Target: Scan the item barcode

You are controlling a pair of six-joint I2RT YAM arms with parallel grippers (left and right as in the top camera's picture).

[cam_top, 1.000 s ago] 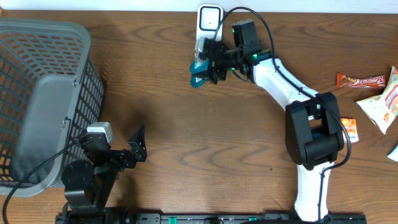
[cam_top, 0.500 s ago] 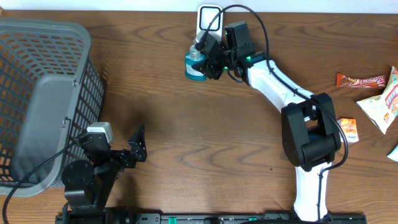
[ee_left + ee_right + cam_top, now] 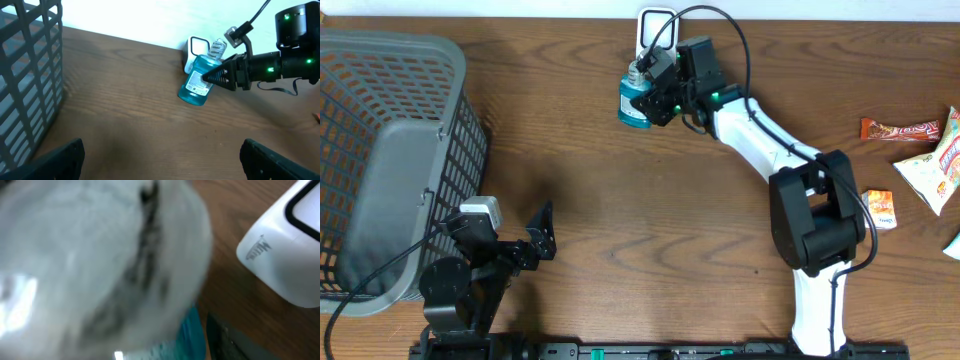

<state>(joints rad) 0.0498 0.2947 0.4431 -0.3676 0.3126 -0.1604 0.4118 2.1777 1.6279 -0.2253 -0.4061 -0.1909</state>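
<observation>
Brown wood-grain table (image 3: 620, 230) runs back to a white wall, and I can see a grey wire basket (image 3: 380, 150) taking up the left end.

At the back edge, near the middle, stands a white scanner (image 3: 655, 20). The right arm reaches across to it, and the right gripper (image 3: 658, 98) is partly open at the middle of a blue bottle (image 3: 635, 102). From the left wrist camera the bottle (image 3: 197, 85) is tilted, with its clear cap up beside the scanner (image 3: 197, 46) and its white label facing that camera. Its base is down near the wood, but I cannot tell whether it touches. The right wrist view is mostly a blurred pale shape close to the lens, with a bit of teal below it and the scanner (image 3: 285, 255) off to the right.

The left gripper (image 3: 542, 232) is held up near the front left, beside the basket and well apart from the bottle. Its fingers (image 3: 60, 157) are spread wide with nothing between them.

At the far right lie a candy bar (image 3: 900, 128), a snack bag (image 3: 930, 175) and a small orange packet (image 3: 882, 207).
</observation>
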